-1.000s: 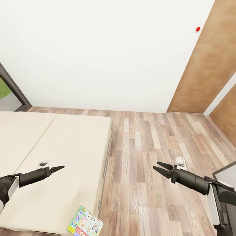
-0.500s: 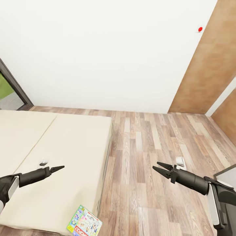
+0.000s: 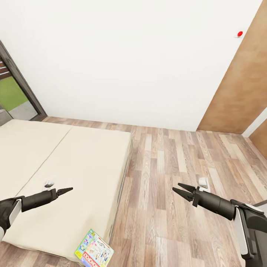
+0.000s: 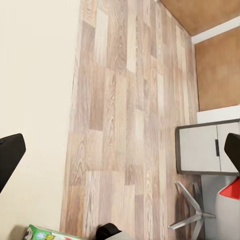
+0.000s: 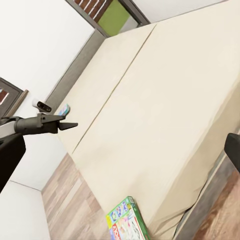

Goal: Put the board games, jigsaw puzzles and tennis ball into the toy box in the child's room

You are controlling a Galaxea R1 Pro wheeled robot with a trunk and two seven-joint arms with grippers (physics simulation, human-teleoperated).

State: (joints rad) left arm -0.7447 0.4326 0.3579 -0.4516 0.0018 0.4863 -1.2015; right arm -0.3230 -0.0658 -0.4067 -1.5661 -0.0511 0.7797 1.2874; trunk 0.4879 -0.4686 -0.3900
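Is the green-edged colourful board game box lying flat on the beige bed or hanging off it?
Lying flat, at the bed's corner. The green-edged board game box rests face up on the mattress.

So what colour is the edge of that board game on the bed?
Green, clearest in the right wrist view: board game.

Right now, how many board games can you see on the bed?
2. A green-edged board game lies flat at the near corner of the bed, by the wood floor. A small blue one is at the bed's far end.
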